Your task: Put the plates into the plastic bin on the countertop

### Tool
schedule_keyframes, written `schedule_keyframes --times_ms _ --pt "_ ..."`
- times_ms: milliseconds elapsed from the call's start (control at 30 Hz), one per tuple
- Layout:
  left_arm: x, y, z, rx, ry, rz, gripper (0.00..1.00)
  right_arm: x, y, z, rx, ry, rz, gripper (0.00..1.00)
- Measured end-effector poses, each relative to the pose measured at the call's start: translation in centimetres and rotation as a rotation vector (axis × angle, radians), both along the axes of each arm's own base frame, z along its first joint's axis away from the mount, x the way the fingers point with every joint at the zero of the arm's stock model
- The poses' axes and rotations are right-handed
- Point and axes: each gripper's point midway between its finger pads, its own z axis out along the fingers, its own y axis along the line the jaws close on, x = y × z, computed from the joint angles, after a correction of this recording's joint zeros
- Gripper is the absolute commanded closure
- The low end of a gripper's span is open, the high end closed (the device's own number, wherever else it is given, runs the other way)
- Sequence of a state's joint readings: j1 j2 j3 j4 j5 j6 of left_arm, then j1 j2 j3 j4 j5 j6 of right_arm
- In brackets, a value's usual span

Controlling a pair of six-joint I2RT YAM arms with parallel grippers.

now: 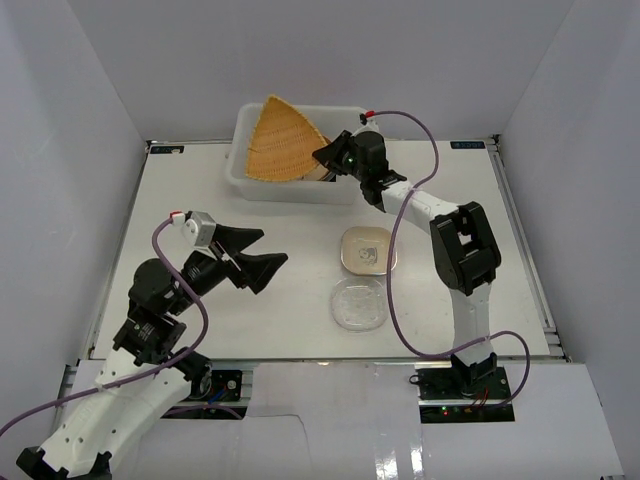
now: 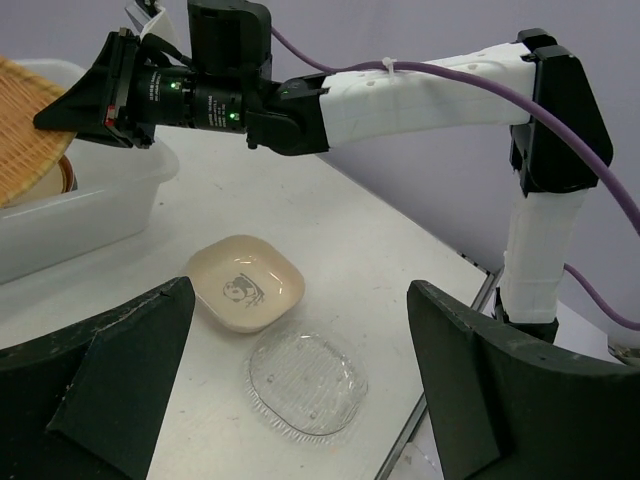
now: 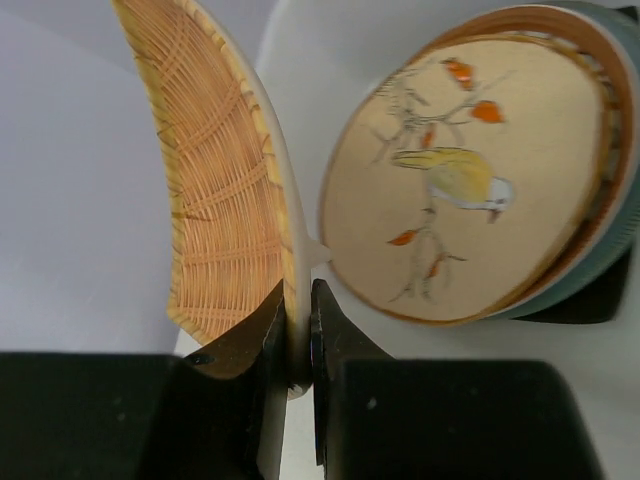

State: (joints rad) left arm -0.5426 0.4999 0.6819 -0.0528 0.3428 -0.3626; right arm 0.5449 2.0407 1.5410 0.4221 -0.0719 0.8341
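The right pincer (image 3: 297,320) is pressed together on the thin rim of the tan, fan-shaped dish with a woven-basket pattern (image 3: 220,200). One finger lies on each face, and the dish is held steeply on edge at the large translucent white plastic bin (image 1: 290,192) on the far side of the white table (image 1: 180,220). It is not yet let go, so I judge this placing unfinished.

Just beside it in the bin is a round cream plate with a brown rim, painted with a bird on a branch (image 3: 465,180). It rests against a blue-green round dish (image 3: 625,200). What else is in the bin cannot be told.

Two pieces are left on the table, well apart from the bin: a cream squarish bowl with a small dark print (image 2: 245,283) and, just beside it, a clear ribbed glass plate (image 2: 307,380). By my count the task is well past halfway.

The left pincer (image 1: 262,252) is spread wide and empty over the near left of the table.

The fan dish is shallow and curved, orange-tan inside, with a pale cream edge.
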Motion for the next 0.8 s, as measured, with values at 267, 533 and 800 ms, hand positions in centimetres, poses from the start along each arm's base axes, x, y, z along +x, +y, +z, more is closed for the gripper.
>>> schedule_keyframes --times_ms 267,533,800 --pt "0.9 0.1 -0.7 0.011 0.031 0.034 0.02 4.7 -1.9 -3.1 -0.056 0.104 -0.088 0.71" --pt "1.3 0.0 -1.0 0.016 0.041 0.043 0.02 5.9 -2.9 -3.2 -0.125 0.094 -0.136 0.50" --pt "1.7 0.2 -1.2 0.017 0.050 0.063 0.02 5.6 -4.7 -4.0 -0.213 0.085 -0.146 0.43"
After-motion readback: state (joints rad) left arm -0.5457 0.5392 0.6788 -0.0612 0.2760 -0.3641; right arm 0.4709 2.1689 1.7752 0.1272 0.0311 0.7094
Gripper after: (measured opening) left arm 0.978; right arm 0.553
